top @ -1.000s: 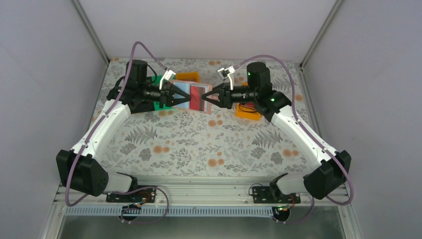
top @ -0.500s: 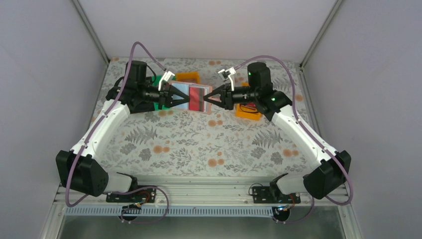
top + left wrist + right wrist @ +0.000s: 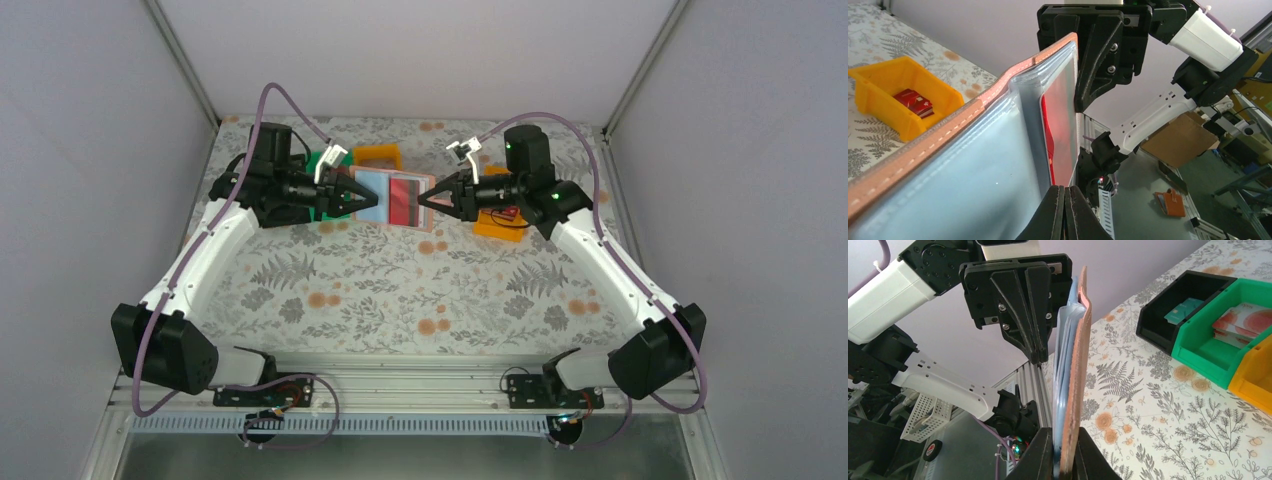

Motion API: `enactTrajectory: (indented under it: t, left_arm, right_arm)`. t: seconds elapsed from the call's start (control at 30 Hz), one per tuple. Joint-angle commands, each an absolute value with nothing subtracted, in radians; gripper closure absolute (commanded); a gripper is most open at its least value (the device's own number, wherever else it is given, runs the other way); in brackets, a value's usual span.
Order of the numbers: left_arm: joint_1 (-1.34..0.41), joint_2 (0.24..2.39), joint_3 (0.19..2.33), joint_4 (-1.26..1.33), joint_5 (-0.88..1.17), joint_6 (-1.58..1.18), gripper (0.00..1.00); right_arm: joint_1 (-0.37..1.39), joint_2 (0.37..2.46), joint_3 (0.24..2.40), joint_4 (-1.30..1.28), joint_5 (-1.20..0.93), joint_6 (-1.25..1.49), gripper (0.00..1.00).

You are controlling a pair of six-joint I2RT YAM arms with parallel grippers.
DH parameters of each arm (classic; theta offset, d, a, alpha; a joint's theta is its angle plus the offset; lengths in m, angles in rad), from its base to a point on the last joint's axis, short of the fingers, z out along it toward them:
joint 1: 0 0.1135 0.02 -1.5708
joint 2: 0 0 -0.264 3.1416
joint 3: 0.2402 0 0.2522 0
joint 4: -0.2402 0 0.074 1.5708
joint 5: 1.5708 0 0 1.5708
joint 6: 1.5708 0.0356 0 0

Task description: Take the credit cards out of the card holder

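Top external: card holder [image 3: 376,184] held open in the air over the far middle of the table [image 3: 400,290], by the right gripper alone; left gripper [image 3: 368,198] shut and empty in front of its left half, right gripper [image 3: 430,200] on its right end, presumably to keep it steady so a card can slide free; red card [image 3: 406,197] sits in the right-hand sleeve, not yet out.

Left wrist: own jaws shut on nothing in front of a clear sleeve, just beside the red card's edge; opposing claw clamped on the far edge; orange bin [image 3: 878,80] toward the far right corner holds dark red cards [image 3: 912,99], likely the drop for this colour.

Right wrist: own jaws clamped on the brownish-pink cover's edge, holder edge-on and upright; black bin [image 3: 1198,290] with a teal card [image 3: 1182,310] and green bin [image 3: 1208,357] with whitish-pink cards [image 3: 1243,320] stand toward the far left corner; sorting by colour seems the plan.
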State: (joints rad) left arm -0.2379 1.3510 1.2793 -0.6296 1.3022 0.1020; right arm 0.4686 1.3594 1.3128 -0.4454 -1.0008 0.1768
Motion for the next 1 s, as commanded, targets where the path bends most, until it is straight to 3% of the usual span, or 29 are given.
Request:
enactTrajectory:
  t: [0.0, 0.17, 0.3, 0.57, 0.77, 0.97]
  left_arm:
    - [-0.235, 1.331, 1.304, -0.644, 1.329, 0.144, 0.98]
    - [-0.276, 1.343, 1.315, -0.625, 1.333, 0.160, 0.98]
    - [-0.327, 1.353, 1.348, -0.634, 1.300, 0.175, 0.83]
    - [-0.283, 1.348, 1.316, -0.604, 1.190, 0.127, 0.83]
    - [-0.283, 1.349, 1.299, -0.586, 1.162, 0.103, 0.70]
    - [-0.322, 1.350, 1.298, -0.561, 1.201, 0.089, 0.68]
  right_arm:
    - [0.460, 1.358, 1.345, -0.474, -1.047, 0.138, 0.96]
    - [0.463, 1.382, 1.355, -0.453, -1.094, 0.148, 0.96]
    - [0.465, 1.394, 1.362, -0.446, -1.095, 0.154, 0.96]
    - [0.471, 1.364, 1.362, -0.451, -1.112, 0.134, 0.96]
    - [0.470, 1.360, 1.361, -0.450, -1.153, 0.126, 0.96]
    - [0.473, 1.361, 1.359, -0.422, -1.157, 0.138, 0.96]
